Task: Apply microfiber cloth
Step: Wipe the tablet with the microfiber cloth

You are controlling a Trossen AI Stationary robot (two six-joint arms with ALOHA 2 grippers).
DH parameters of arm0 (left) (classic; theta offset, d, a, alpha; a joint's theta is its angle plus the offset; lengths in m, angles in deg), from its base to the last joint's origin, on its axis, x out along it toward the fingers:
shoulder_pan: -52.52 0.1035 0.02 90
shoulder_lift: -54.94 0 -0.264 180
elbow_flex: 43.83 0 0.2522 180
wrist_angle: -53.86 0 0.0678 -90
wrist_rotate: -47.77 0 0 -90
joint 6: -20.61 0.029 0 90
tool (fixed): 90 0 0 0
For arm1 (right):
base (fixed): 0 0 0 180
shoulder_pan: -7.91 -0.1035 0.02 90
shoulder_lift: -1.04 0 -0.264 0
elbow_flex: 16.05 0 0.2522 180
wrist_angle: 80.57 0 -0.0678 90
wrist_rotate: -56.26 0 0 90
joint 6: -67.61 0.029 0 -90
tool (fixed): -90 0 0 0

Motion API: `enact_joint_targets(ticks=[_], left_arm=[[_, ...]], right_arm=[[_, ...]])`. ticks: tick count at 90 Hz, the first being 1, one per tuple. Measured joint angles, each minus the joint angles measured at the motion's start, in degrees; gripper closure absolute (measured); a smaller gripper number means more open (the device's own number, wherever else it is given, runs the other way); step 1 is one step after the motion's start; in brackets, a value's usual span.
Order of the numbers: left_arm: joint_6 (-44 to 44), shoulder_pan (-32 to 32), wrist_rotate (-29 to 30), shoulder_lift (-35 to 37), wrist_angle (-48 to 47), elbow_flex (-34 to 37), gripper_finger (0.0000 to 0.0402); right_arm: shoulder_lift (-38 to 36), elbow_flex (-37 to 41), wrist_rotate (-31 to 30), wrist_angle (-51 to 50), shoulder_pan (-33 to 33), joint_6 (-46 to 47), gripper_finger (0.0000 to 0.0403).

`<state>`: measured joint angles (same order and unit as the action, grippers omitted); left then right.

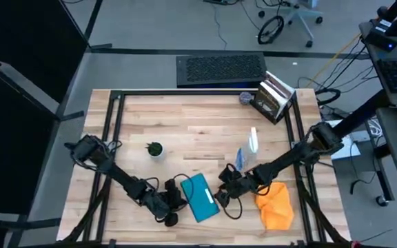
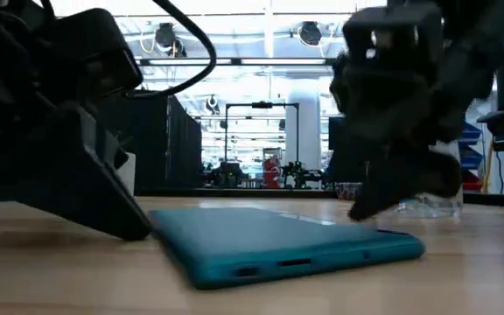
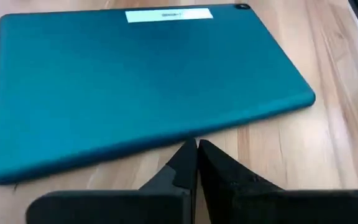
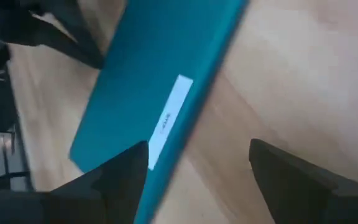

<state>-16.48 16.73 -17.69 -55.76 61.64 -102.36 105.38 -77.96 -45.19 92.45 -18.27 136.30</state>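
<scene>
The right gripper (image 1: 225,193) sits low over the wooden table (image 1: 185,131) just beside the right edge of the teal tablet (image 1: 200,196), and its fingers (image 4: 291,180) are spread wide with nothing between them; the right wrist view shows one finger over the tablet's edge and the other over bare wood. The left gripper (image 1: 174,201) is down at the tablet's other side, its fingers (image 3: 185,165) pressed together and empty, their tips just beside the tablet's near edge. The tablet lies flat with its teal back up, a small white label (image 3: 169,15) near one end. The orange cloth (image 1: 276,204) lies crumpled on the table to the right of the right gripper, near the table's front right corner, apart from the tablet and touched by neither gripper. A clear spray bottle (image 1: 248,156) stands on the wood behind the right arm. Farther back, a small potted plant (image 1: 155,149) stands left of centre, and a stack of books (image 1: 274,98) rests at the far right corner beside a dark keyboard (image 1: 220,69).
</scene>
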Motion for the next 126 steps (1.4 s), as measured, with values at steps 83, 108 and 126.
enact_joint_targets(ticks=[83,108,126], left_arm=[[6.02,6.14,-3.16,-3.94,4.31,-1.81,0.0399],[6.09,5.75,-3.92,-3.22,4.39,-1.7,0.0398],[7.52,3.34,-5.66,3.15,-2.81,-1.38,0.0399]], right_arm=[[5.39,-0.03,5.99,21.38,-0.33,-7.88,0.0198],[2.89,-6.8,3.91,4.56,-0.52,-16.8,0.0354],[1.4,-18.3,-0.65,-22.89,-1.7,-30.69,0.038]])
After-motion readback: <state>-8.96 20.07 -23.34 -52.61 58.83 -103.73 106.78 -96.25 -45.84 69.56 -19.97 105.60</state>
